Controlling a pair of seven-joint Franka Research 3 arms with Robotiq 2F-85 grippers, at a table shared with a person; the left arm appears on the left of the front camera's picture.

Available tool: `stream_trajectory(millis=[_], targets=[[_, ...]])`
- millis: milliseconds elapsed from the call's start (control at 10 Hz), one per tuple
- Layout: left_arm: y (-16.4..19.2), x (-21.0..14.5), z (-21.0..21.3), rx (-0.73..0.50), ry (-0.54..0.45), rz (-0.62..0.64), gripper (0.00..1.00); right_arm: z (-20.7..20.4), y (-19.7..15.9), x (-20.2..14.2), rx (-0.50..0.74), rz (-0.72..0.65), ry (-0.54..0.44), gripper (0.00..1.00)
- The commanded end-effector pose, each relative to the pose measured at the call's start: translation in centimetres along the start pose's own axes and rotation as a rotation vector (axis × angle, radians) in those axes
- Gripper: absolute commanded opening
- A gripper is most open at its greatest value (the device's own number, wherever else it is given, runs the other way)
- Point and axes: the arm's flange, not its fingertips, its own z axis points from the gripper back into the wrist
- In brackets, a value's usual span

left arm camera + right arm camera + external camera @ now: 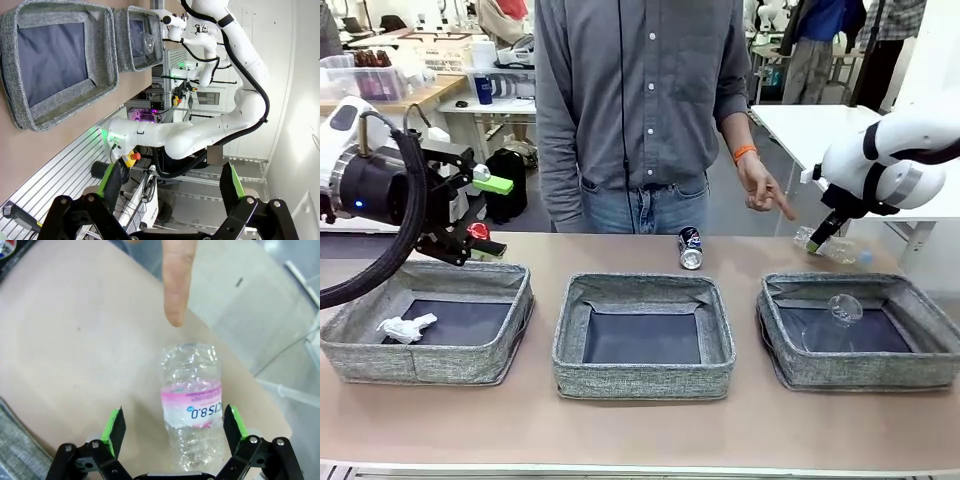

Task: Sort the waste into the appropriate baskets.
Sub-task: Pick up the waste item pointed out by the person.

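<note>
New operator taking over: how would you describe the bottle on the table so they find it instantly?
Find the right-hand grey basket, the one holding a clear cup. Beyond its far rim, under the person's pointing finger, lies the bottle. It is crumpled clear plastic with a pink-and-white label, unlike the dark can behind the middle basket.

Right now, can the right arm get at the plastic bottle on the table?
Probably yes: the right gripper hangs open over the bottle, nothing between them, and the person's finger points from beyond it.
</note>
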Motion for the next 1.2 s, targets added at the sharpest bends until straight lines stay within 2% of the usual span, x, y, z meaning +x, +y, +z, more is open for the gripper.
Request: stream_trajectory(millis=[0,900,1000,1100], targets=[[-0.4,0.0,0.0,-0.004,-0.003,0.004,1.00,-0.4,-0.4,-0.1,0.015,0.012,-0.029,1.00],[-0.4,0.0,0.0,-0.004,-0.003,0.004,1.00,-1.9,-0.9,-0.8,0.042,-0.043,0.013,1.00],[-0.4,0.0,0.0,-0.004,-0.003,0.004,1.00,-2.0,-0.7,-0.7,0.042,-0.044,0.041,0.43],[-0.4,0.0,0.0,-0.004,-0.003,0.004,1.00,-2.0,-0.6,-0.6,0.043,-0.039,0.049,0.41]])
